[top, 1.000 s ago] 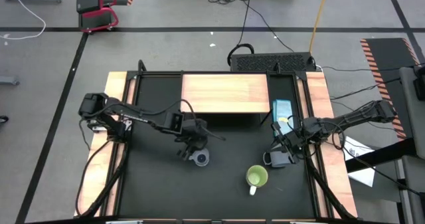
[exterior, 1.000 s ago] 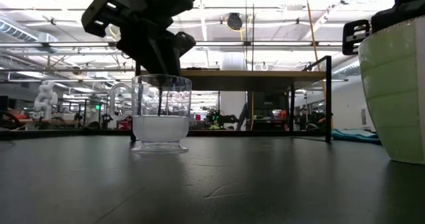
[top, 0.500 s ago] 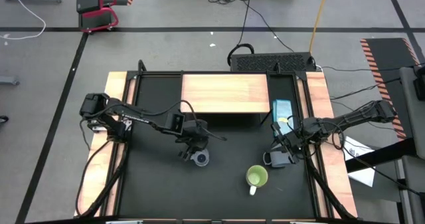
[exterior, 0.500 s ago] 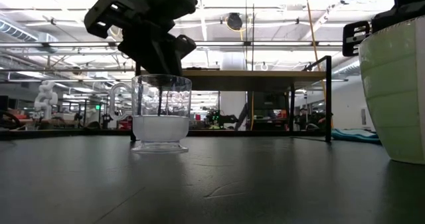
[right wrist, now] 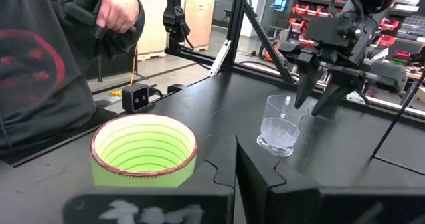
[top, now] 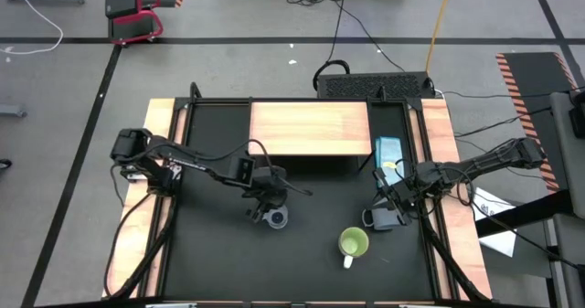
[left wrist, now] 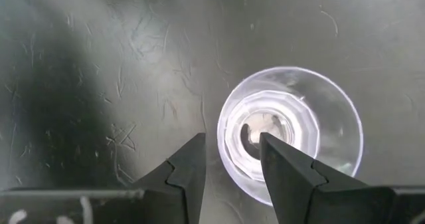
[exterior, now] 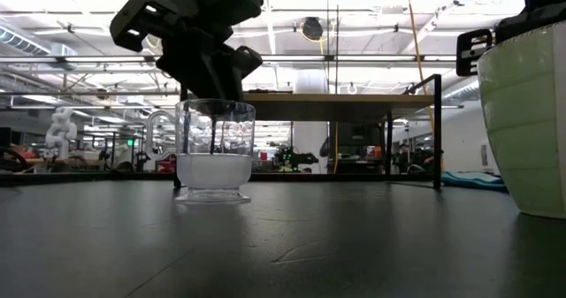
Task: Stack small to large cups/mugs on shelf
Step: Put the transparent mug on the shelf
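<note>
I am working at a black desk (top: 210, 253) with the light-wood shelf (top: 309, 128) standing bare along its far side. The lime-green mug (top: 353, 244) is sitting near the front, white handle pointing forward. The light-blue object (top: 391, 152) is lying beside the shelf. My left end effector (top: 265, 205) is hovering spread over the clear glass cup (top: 275, 218), one finger (left wrist: 282, 161) inside its rim (not gripping). My right end effector (top: 382, 218) is waiting, pressed together, just behind the green mug.
</note>
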Controlling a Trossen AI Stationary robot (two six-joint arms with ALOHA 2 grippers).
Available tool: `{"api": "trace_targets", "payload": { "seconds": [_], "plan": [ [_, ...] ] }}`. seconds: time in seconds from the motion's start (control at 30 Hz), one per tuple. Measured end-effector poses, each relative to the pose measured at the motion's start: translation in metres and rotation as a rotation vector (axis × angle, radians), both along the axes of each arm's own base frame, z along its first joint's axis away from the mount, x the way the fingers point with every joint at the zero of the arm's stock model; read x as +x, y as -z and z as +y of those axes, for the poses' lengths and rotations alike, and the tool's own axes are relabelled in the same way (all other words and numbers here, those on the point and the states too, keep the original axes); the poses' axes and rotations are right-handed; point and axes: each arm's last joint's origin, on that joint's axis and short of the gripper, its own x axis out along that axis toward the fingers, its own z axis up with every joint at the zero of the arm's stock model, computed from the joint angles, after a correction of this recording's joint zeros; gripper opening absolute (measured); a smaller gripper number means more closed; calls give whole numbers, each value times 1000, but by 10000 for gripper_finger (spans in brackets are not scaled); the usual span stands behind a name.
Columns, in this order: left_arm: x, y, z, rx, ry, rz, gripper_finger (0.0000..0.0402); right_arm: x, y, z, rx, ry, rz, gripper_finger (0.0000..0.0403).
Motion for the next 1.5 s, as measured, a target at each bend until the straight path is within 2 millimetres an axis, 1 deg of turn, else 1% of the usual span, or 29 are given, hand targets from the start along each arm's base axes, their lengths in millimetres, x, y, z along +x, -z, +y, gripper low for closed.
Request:
{"api": "trace_targets", "payload": {
  "seconds": [0.67, 1.0, 1.5],
  "plan": [
    [-1, 0, 0, -11, -8, 11, 143, 0, 0, 0, -1, 0, 3, 0],
    [-1, 0, 1, 12, -25, 9, 142, 0, 0, 0, 2, 0, 4, 0],
    [-1, 1, 0, -36, -41, 29, 142, 0, 0, 0, 3, 0, 5, 0]
  ]
}}
